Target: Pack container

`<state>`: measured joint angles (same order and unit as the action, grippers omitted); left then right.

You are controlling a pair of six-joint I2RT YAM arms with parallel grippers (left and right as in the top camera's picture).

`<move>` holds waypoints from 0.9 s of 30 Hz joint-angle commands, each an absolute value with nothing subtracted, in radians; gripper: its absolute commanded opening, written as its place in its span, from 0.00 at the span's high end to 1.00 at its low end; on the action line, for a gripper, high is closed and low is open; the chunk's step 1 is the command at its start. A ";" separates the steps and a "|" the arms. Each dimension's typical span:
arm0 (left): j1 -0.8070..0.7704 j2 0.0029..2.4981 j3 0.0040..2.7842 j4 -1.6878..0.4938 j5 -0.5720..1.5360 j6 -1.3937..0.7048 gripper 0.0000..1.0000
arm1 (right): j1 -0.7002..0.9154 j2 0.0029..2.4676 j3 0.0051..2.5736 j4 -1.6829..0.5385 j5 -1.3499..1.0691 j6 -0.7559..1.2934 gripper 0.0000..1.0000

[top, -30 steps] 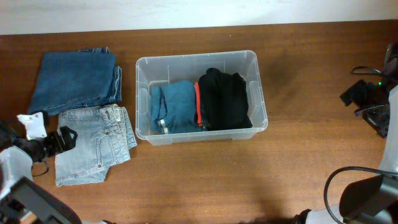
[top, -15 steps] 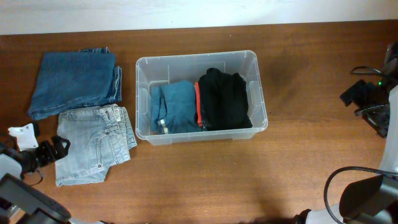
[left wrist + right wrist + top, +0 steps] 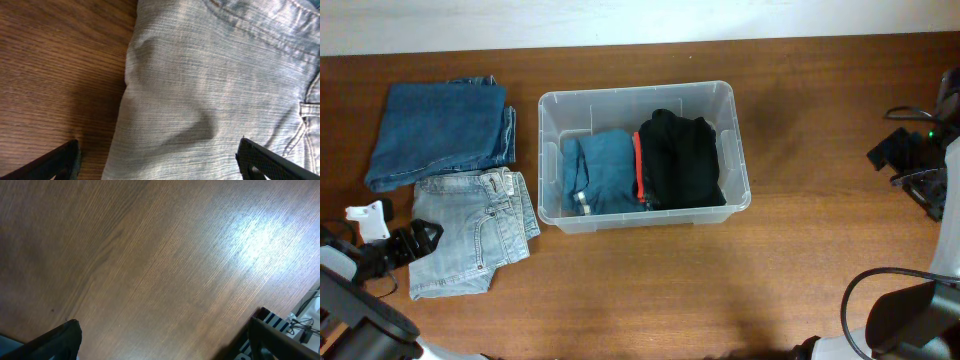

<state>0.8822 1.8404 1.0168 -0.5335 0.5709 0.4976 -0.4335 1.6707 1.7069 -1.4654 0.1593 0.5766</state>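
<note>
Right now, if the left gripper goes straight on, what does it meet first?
The folded light-wash jeans: the left gripper, jaws open, points at their near edge. Height above the cloth is unclear, so likely.

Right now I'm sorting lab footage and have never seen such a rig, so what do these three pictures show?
Two robot arms sit at a wooden table, each ending in a two-finger gripper. The wide picture looks down from above; the other two come from wrist cameras, so the dark tips at their lower corners are fingers. In the middle stands a clear plastic container holding a folded blue garment and a black garment. To its left lie dark blue jeans and light-wash jeans. The left gripper hovers open over the light pair's edge; the right gripper is open over bare wood. Neither holds anything.
</note>
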 commanded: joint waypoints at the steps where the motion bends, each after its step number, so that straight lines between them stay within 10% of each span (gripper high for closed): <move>1: 0.885 1.868 1.028 -0.538 0.636 0.509 0.01 | -0.439 1.658 1.704 -1.466 0.165 0.585 0.01; 27: 0.884 2.055 1.022 -0.557 0.693 0.476 0.01 | -0.439 1.658 1.704 -1.466 0.165 0.585 0.01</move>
<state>0.8944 1.9614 1.0775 -0.5369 0.8276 0.5049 -0.4335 1.6707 1.7069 -1.4658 0.1593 0.5758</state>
